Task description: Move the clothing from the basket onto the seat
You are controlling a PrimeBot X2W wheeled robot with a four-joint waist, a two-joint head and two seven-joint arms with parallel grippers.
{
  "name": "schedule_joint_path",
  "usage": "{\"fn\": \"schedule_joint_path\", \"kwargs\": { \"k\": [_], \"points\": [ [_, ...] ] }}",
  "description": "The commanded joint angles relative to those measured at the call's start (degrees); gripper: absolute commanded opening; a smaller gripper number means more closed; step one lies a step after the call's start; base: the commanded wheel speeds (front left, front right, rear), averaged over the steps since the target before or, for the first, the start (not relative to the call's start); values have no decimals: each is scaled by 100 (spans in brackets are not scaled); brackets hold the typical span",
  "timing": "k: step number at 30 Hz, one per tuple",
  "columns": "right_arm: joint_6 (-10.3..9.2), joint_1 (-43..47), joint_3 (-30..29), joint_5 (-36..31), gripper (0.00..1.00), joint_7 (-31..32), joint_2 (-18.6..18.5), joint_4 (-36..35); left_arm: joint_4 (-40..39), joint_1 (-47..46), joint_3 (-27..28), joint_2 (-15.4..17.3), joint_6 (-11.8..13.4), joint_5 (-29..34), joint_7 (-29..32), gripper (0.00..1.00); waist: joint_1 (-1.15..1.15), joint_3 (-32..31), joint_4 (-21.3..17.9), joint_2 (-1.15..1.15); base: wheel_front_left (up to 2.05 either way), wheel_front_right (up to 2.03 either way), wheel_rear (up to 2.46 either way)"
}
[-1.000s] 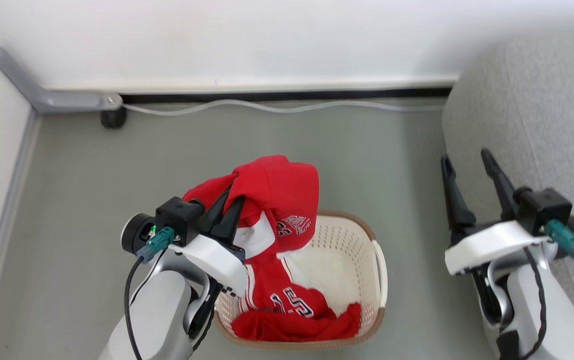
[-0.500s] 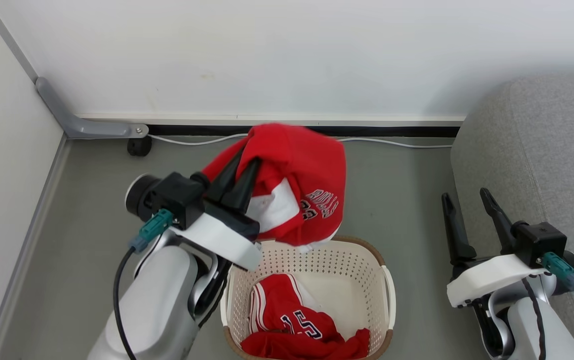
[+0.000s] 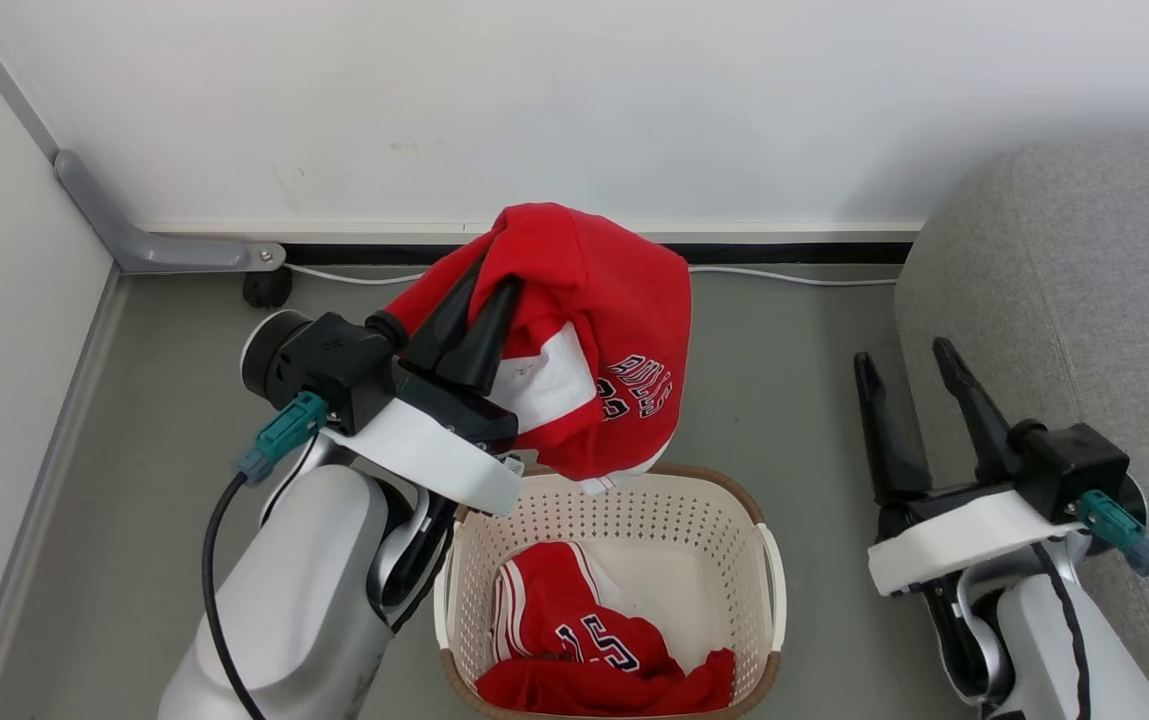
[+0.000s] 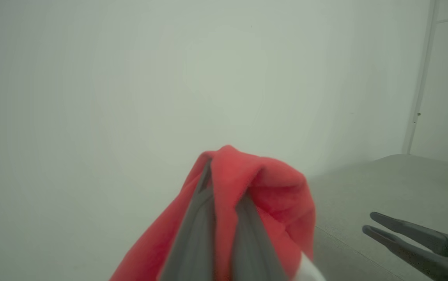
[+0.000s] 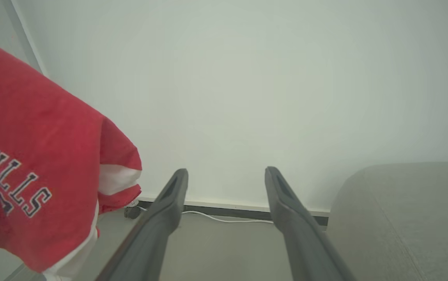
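My left gripper is shut on a red garment with white trim and dark lettering, held up clear above the basket. Red cloth drapes over the shut fingers in the left wrist view. A second red garment with white stripes and a number lies inside the cream basket on the floor. My right gripper stands open and holds nothing, just left of the grey sofa. The right wrist view shows the lifted garment at its left and the sofa at its lower right.
A white wall runs across the back, with a white cable along the skirting. A grey bracket and a black caster sit at the far left corner. Grey floor lies between basket and sofa.
My left gripper has lifted the red garment out of the basket and higher. The head camera has tilted, so the whole scene shifted down. The right gripper stays open.
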Motion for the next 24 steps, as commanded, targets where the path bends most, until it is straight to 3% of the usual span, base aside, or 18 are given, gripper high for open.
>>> {"fn": "schedule_joint_path", "kwargs": {
  "k": [1,7,12,17,24],
  "points": [
    [23,-151,263,75,100,-34,35,-391,-184,-197,165,97,-22,-50,-28,0,0,11,-3,0,0,0,0],
    [23,-264,926,372,100,-34,37,-1306,-168,-168,123,81,-22,-77,-28,0,0,43,3,0,0,0,0],
    [23,-524,2037,639,100,-34,-231,-2037,-167,-174,54,43,-22,-113,-28,0,0,85,32,0,0,0,0],
    [23,-757,2440,505,100,-34,-288,-1714,-158,-156,-20,26,-22,-150,-28,0,0,76,72,0,0,0,0],
    [23,-1043,2516,255,100,-34,-109,-915,-217,-164,-241,21,-22,-262,-28,0,0,81,175,0,0,0,0]
  ]
}}
